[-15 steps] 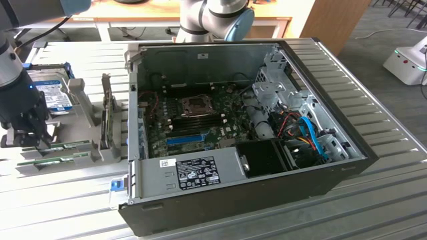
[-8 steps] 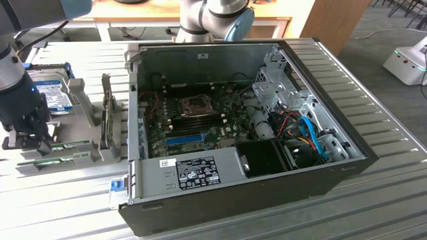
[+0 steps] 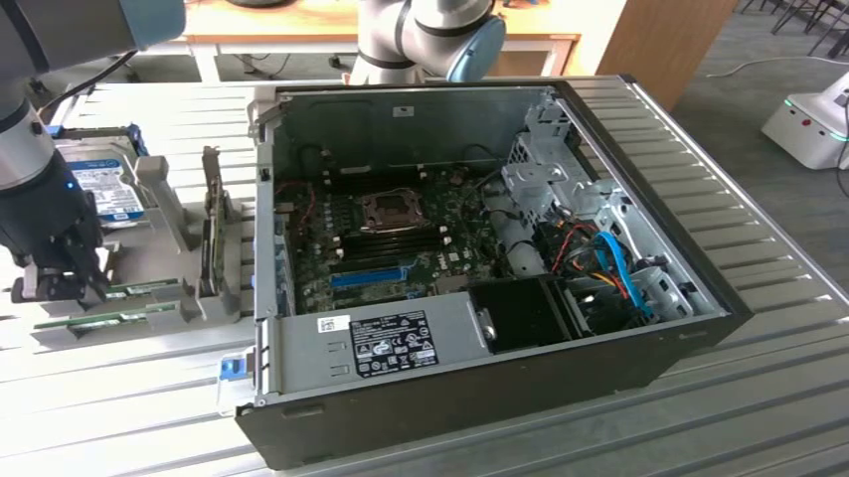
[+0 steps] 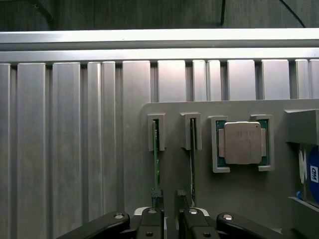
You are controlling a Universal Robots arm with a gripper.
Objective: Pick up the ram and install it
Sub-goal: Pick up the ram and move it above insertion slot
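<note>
**Inspector:** Start at the tool. How did the black two-fingered gripper stand?

**Assessor:** Jaws apart, nothing clamped. It hung low over the flat grey plastic holder plate, with its tips at the near ends of two narrow slots.

**Inspector:** And the ram?

**Assessor:** The ram, a thin green circuit-board stick, stood on edge in the slot farther from the processor pocket, not lifted. The second green stick stood in the neighbouring slot. The gripper sat nearer the ram, but I could not tell whether it truly straddled it.

**Inspector:** Finding on the pick?

**Assessor:** In my judgement, a sound grasp needed the jaws centred across the board's thickness and clear of the neighbour. They should close on the flat faces and lift straight along the slot, since any tilt risked binding.

**Inspector:** Beyond that?

**Assessor:** A square silver processor chip lay in its pocket, and past it a silver hard drive with a blue-white label. All rested on a ribbed aluminium desk. Farther on, the open black computer case lay on its side with the green motherboard exposed.

**Inspector:** The room?

**Assessor:** A second white arm with blue caps stood behind the case. There was a wooden table, grey carpet, and a white machine at the exterior view's right.
</note>
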